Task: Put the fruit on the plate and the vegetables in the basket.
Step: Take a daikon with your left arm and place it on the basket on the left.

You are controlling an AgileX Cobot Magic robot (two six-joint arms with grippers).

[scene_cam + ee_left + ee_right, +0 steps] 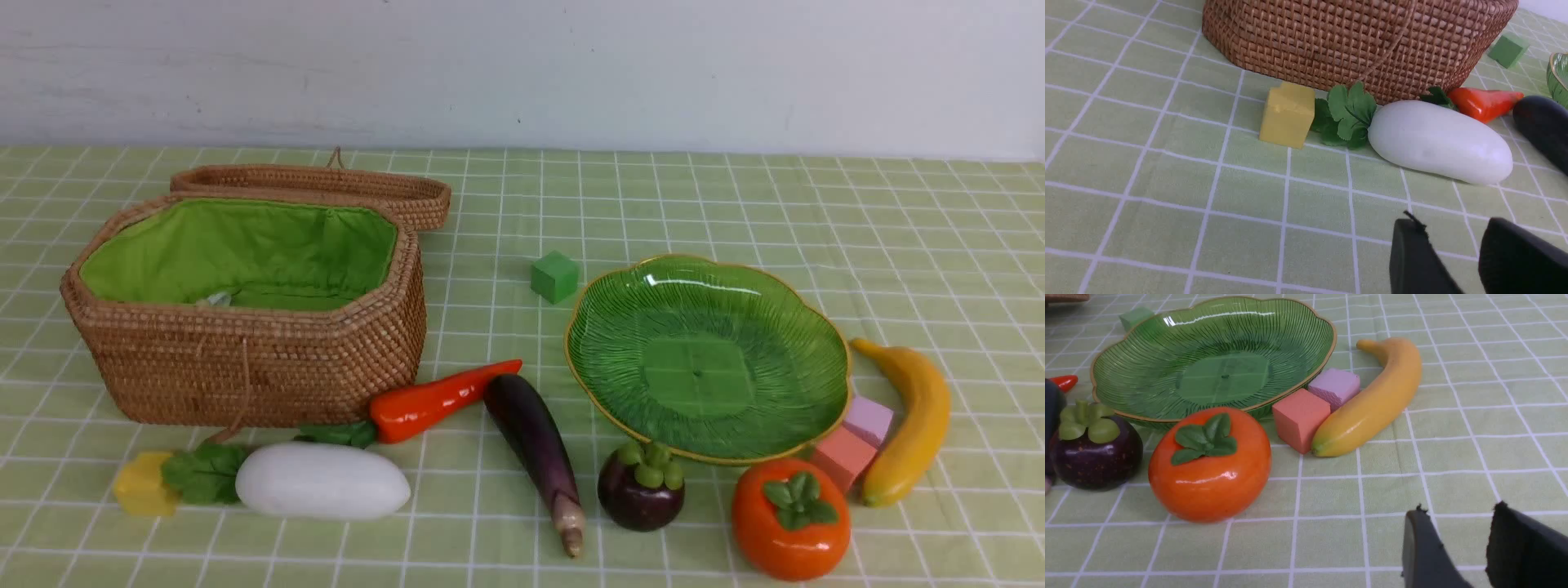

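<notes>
**1. Hand state.** The left hand [1451, 226] is apart and empty. I see a clear gap between its two dark fingers, which sit low over the worktop [1167, 183], near the radish [1439, 141]. The right hand [1459, 512] is also apart and empty, close to the persimmon [1210, 465]. Neither arm appears in the front view.

**2. Receptacles.** The basket [245, 367] stands at the far left. Its lid [326, 184] is folded back behind it, so I judge the green-lined opening free for loading from above. The plate [706, 359] sits right of centre and is bare.

**3. Vegetables.** All three lie on the worktop, none in the basket. The radish lies in front of the basket. The pepper [433, 400] lies at the basket's near right corner. The eggplant [535, 445] lies just right of the pepper, pointing toward me.

**4. Fruit.** None is on the plate. The mangosteen [641, 490] and the persimmon sit at the plate's near rim. The banana [914, 425] lies along its right side.

**5. Assessment.** Each group lies beside its own receptacle, so I assign the vegetables to the left arm and the fruit to the right. The task has not started. The yellow block [143, 486] touches the radish leaves. The two pink blocks [853, 441] are wedged between plate and banana. Either could shift during a lift. The green block [555, 276] stands apart.
</notes>
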